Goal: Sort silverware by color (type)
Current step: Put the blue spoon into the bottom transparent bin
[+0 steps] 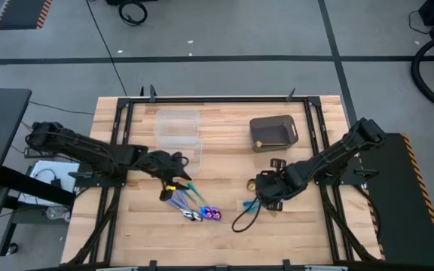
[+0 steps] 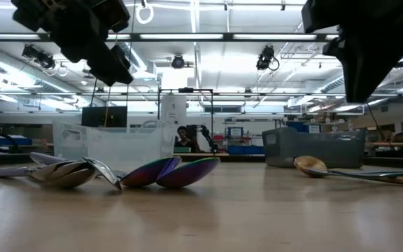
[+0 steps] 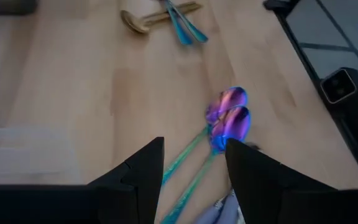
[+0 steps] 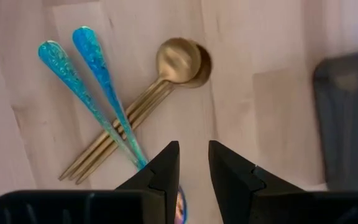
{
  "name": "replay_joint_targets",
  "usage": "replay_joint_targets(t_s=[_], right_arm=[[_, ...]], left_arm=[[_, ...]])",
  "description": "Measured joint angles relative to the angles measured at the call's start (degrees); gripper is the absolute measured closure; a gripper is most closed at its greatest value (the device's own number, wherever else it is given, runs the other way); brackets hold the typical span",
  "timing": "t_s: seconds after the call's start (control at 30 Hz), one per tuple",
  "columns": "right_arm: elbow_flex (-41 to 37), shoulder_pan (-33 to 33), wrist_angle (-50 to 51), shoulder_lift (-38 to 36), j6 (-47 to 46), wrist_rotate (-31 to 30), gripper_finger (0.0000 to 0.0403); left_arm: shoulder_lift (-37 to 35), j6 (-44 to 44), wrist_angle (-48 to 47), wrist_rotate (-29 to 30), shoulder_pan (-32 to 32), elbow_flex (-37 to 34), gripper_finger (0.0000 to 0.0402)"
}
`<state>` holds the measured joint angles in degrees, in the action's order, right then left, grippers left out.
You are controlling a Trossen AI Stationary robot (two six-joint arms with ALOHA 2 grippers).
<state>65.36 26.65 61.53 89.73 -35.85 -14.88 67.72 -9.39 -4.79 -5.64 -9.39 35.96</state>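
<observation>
My left gripper (image 1: pixel 178 179) hangs with its fingers apart over the teal-handled spoons (image 1: pixel 198 205) near the table's middle; my right gripper (image 1: pixel 266 190) hovers beside the gold spoons (image 1: pixel 245 214), fingers a little apart and empty. From table height, the iridescent bowls (image 2: pixel 170 171) lie touching on the wood. My left wrist shows both teal handles (image 3: pixel 194 163) running between my fingers. My right wrist shows gold spoons (image 4: pixel 145 102) crossed under two teal handles (image 4: pixel 92 74); a pinch there could drag the wrong colour along.

Two clear plastic tubs (image 1: pixel 178 129) sit beside a dark grey bin (image 1: pixel 273 132) (both toward the far edge) on the wooden table (image 1: pixel 224 162).
</observation>
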Motion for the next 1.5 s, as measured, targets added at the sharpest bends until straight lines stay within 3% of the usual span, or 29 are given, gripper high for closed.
replay_joint_targets(t_s=[0.17,0.6,0.87,1.17,1.5], right_arm=[[-1.35,0.8,-2.95,0.07,-0.75,2.2,0.0306],[-1.41,3.77,-7.92,0.07,-4.73,-5.25,0.0306],[-1.41,4.29,-7.19,0.09,-7.74,-9.13,0.0306],[-1.41,4.36,-8.18,0.11,-7.94,-9.55,0.0306],[-1.41,4.38,-8.71,0.11,-8.13,-9.72,0.0306]], left_arm=[[4.93,1.78,-4.87,-2.1,-0.22,4.59,0.0222],[19.28,11.49,-14.64,-4.76,-0.57,15.41,0.0222],[26.49,16.49,-13.09,-4.77,-0.57,17.59,0.0222],[33.11,20.07,-8.76,-4.61,-0.55,18.59,0.0222],[33.35,22.04,-8.96,-4.29,-1.6,18.55,0.0222]])
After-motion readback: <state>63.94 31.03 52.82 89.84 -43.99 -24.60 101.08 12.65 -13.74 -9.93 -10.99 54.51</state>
